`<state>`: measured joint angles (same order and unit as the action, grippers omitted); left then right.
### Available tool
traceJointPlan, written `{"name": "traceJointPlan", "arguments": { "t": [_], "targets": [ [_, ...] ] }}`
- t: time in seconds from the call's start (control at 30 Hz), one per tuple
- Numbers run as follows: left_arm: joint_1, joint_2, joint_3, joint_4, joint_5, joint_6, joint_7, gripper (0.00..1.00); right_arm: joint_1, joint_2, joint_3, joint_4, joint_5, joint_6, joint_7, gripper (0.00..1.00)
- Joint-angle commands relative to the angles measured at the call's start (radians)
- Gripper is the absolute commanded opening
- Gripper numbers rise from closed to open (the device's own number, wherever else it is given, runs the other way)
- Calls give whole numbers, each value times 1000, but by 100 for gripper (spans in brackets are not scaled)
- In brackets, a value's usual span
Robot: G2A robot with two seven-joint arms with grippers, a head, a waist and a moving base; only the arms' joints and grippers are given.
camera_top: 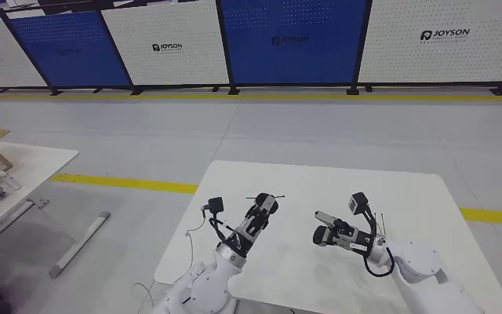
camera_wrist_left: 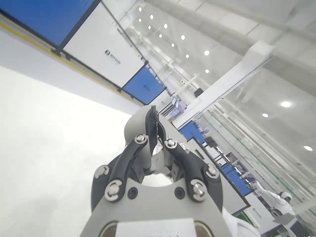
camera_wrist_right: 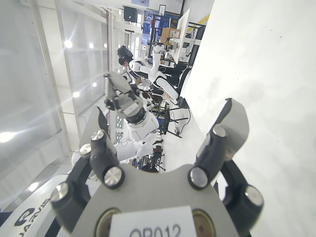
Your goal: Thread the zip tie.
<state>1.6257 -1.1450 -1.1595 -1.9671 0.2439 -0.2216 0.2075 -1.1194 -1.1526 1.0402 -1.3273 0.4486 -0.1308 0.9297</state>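
In the top view my left gripper (camera_top: 263, 206) is raised over the left-middle of the white table (camera_top: 376, 188). It is shut on a thin black zip tie (camera_top: 276, 196), which sticks out sideways on both sides of the fingertips. The left wrist view has the black pads (camera_wrist_left: 151, 127) pressed together, with a small dark end of the zip tie (camera_wrist_left: 153, 106) at their tip. My right gripper (camera_top: 316, 224) is to the right of it, pointing toward it across a short gap. It is open (camera_wrist_right: 165, 114) with nothing between its fingers. The left gripper (camera_wrist_right: 116, 92) appears farther off in the right wrist view.
The table's near edge runs just below both arms, and its far half is bare. A second white table (camera_top: 31, 169) stands at the far left. A yellow floor line (camera_top: 125, 183) and blue and white panels (camera_top: 290, 39) lie beyond.
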Motion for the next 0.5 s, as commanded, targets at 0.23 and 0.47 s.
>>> {"name": "traceJointPlan", "arguments": {
  "t": [0.23, 0.47],
  "targets": [
    [41, 1, -28, -88, -3, -32, 25, 0, 0, 0, 0, 0, 0, 0, 0, 100],
    [35, 1, -24, -68, 15, -11, -2, 0, 0, 0, 0, 0, 0, 0, 0, 100]
  ]
}}
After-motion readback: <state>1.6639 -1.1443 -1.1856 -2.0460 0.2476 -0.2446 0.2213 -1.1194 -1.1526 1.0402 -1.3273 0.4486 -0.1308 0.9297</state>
